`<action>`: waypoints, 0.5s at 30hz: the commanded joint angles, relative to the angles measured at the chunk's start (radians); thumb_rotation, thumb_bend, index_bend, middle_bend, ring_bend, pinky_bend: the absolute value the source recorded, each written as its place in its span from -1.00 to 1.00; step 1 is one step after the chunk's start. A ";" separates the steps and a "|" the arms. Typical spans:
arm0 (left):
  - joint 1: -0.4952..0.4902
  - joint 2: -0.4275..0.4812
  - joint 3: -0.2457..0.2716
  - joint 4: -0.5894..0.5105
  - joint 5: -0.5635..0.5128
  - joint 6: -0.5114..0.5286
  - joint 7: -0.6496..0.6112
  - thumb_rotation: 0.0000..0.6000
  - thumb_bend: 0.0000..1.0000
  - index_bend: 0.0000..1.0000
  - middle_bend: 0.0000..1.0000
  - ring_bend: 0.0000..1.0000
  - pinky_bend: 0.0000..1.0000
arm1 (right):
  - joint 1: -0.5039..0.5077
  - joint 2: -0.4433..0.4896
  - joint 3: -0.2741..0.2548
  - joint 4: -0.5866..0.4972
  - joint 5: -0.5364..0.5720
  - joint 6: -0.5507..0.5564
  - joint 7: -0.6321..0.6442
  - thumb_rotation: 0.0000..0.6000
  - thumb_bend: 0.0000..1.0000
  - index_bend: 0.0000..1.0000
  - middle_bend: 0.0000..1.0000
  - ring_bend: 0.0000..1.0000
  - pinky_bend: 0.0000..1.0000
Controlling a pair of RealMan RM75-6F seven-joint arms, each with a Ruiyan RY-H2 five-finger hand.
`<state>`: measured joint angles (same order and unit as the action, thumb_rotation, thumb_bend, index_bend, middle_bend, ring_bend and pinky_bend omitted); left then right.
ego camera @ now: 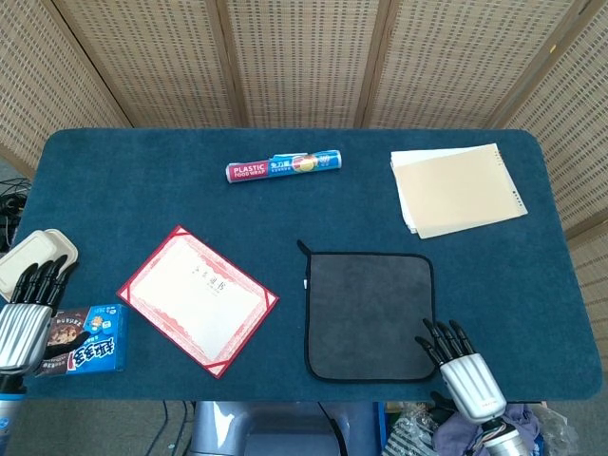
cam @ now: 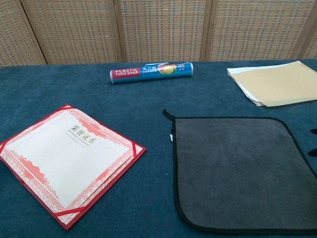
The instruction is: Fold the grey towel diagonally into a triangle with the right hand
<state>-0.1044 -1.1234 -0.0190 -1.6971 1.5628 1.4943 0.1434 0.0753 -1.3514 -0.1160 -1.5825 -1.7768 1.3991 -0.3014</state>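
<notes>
The right hand (ego camera: pixel 463 372) is at the near table edge, fingers spread and holding nothing, its fingertips (ego camera: pixel 439 338) over the near right corner of the grey towel (ego camera: pixel 370 313). The towel lies flat. Farther back is a plastic wrap roll (ego camera: pixel 283 168).

Grey towel (ego camera: pixel 370 313): matt, soft-napped cloth. Table cover (ego camera: pixel 142 180): matt blue felt-like fabric. Certificate (ego camera: pixel 198 299): smooth paper. Right hand (ego camera: pixel 461 370): silvery metallic back, black fingers.

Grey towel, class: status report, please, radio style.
Right hand open at the grey towel's near right corner. Left hand open, idle at the table's far left. Towel flat, unfolded. Nothing lying on it.
</notes>
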 commanded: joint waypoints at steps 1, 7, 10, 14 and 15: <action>-0.001 -0.002 0.000 0.000 0.000 -0.002 0.003 1.00 -0.76 -1.00 -1.00 -1.00 -1.00 | 0.011 -0.019 0.004 0.016 0.000 -0.015 -0.002 1.00 -0.93 -0.65 -1.00 -1.00 -1.00; -0.001 -0.004 0.000 0.000 0.001 0.000 0.005 1.00 -0.76 -1.00 -1.00 -1.00 -1.00 | 0.027 -0.051 0.015 0.059 0.029 -0.054 -0.002 1.00 -0.93 -0.65 -1.00 -1.00 -1.00; -0.001 -0.004 0.001 0.000 0.003 0.000 0.005 1.00 -0.76 -1.00 -1.00 -1.00 -1.00 | 0.032 -0.062 0.023 0.073 0.050 -0.067 0.001 1.00 -0.93 -0.65 -1.00 -1.00 -1.00; -0.002 -0.005 0.002 0.000 0.003 -0.002 0.005 1.00 -0.76 -1.00 -1.00 -1.00 -1.00 | 0.041 -0.074 0.037 0.089 0.078 -0.082 0.013 1.00 -0.93 -0.65 -1.00 -1.00 -1.00; -0.003 -0.006 0.002 0.000 0.004 -0.003 0.005 1.00 -0.76 -1.00 -1.00 -1.00 -1.00 | 0.041 -0.075 0.039 0.092 0.082 -0.083 0.016 1.00 -0.93 -0.65 -1.00 -1.00 -1.00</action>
<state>-0.1068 -1.1288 -0.0170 -1.6974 1.5663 1.4914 0.1481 0.1147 -1.4238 -0.0796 -1.4941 -1.6987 1.3184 -0.2891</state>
